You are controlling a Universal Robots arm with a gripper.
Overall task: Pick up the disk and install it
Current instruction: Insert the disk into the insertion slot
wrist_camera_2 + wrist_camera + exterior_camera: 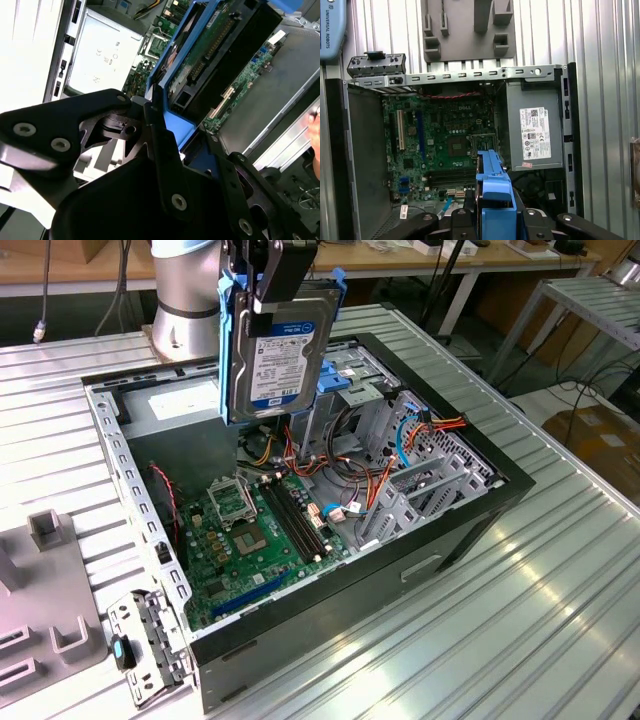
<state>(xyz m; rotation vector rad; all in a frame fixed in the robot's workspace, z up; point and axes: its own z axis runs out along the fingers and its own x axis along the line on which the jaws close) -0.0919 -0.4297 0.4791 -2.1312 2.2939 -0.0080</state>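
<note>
Bright, even light: glare streaks the metal table (560,620) at the exterior view's lower right, the computer case (330,630) lies shaded inside, and the second wrist view blows the table white

The disk (275,355) hangs upright between the jaws of the gripper (280,285), which pinch its upper end. Directly below the jaws an open computer case (450,540) lies on a table (560,620), with the circuit board (250,530) on its floor. The power supply (535,125) sits in one corner of the case. A stand (40,590) rests outside the case, well apart from the jaws.
</note>
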